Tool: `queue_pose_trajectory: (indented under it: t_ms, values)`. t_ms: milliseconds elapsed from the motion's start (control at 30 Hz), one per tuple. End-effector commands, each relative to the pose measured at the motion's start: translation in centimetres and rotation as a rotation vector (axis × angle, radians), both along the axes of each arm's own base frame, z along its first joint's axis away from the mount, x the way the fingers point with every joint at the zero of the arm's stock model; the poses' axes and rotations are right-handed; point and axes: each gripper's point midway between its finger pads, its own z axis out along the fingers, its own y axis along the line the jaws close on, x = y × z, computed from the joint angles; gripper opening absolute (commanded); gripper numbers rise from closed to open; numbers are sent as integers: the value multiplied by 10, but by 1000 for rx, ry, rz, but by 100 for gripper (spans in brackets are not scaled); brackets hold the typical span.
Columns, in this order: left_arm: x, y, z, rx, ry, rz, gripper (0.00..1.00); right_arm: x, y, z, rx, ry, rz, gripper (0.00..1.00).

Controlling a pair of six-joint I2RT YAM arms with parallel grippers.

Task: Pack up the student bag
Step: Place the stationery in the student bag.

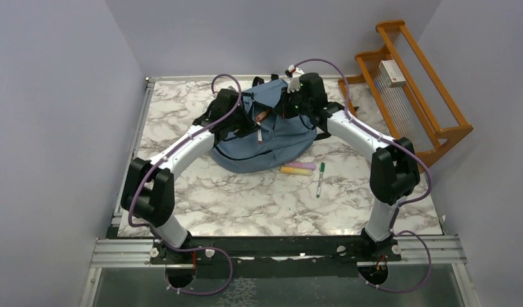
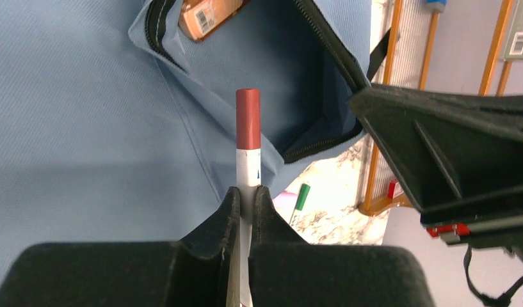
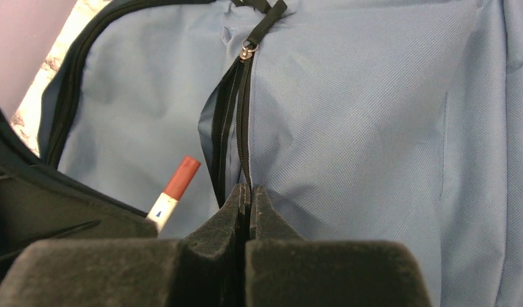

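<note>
2 tools were at the student bag, which lay flat on the far middle of the marble surface, slate-blue, main zip open. Left tool: jaws pinched a red-capped marker by its white barrel, with the cap over the bag's fabric just beside the open mouth. An orange packet with a barcode label sat inside that opening. Right tool: jaws were pressed together on the bag's edge at the dark zip, and the metal slider sat further up the same line. The marker also showed at the lower left of the right wrist view. On the surface just near of the bag lay 1 yellow highlighter and 1 pink highlighter side by side; whether they touched could not be told. 1 green-capped pen lay just right of them, apart from the bag. A wooden rack stood at the far right beside the surface, with a small white box on it
</note>
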Motion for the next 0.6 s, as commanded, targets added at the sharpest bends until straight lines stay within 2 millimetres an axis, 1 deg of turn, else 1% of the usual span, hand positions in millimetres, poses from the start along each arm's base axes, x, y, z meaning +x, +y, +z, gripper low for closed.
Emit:
queue_pose_trajectory:
  t_ms: [0,133,233,400,567]
  values:
    - [24,-9,20,-51,-22,46,0,-1,2,41,76,-76,7,0]
    - [37,-13,17,-55,-16,47,0,-2,3,41,83,-72,12,0]
    - [46,-15,8,-54,4,49,0,-3,4,40,88,-66,20,1]
    - [65,-11,-1,-43,6,68,0,-5,7,39,98,-59,32,1]
    - [85,-16,-1,-65,-15,65,0,-6,8,39,107,-53,39,1]
